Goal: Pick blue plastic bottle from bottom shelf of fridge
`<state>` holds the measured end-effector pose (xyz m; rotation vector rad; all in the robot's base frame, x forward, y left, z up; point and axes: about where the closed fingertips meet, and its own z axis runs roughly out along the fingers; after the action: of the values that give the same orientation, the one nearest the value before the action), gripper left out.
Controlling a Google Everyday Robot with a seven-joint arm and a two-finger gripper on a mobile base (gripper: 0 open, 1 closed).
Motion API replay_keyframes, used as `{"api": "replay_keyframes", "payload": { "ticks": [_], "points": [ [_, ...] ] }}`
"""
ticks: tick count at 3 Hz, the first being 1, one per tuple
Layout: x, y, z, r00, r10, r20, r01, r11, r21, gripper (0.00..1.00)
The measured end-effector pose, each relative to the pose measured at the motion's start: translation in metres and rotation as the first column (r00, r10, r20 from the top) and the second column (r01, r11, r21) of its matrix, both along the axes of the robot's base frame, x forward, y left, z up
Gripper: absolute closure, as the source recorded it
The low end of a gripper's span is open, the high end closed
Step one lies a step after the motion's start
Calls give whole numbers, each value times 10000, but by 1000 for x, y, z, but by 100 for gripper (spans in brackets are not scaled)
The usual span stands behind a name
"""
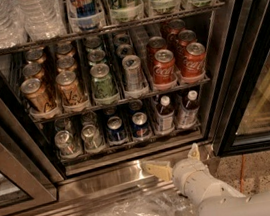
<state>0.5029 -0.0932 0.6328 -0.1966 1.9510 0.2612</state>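
1. One fridge [106, 185], with three racks in view.
2. One bottom shelf [131, 153]. From its left edge there are four lanes of cans [91, 136], and I count eight: four silver-topped, then four blue. Two small bottles sit at the right end.
3. One gripper [170, 156], down low in front of the steel sill, just below the shelf's front edge and toward the right corner. Its fingers are spread apart with nothing in them.
4. The blue plastic bottle [165, 114] stands upright near the front right corner, just beside the blue cans, with a second bottle [187, 108] that looks the same on its right. Either one fits, honestly.
5. Handling guess: it's light, the thin walls will flex a bit, and it's probably cold and slick. I'd grab it around the label [165, 121], not the white cap [163, 100], which pokes up above the cans.
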Motion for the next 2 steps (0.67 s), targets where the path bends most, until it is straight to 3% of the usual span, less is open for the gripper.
{"api": "replay_keyframes", "payload": {
  "ticks": [1,2],
  "points": [
    [4,10,-6,9978,-390,532,368,9985,404,0],
    [10,17,-13,9880,-1021,1156,940,9929,733,0]
  ]
}}
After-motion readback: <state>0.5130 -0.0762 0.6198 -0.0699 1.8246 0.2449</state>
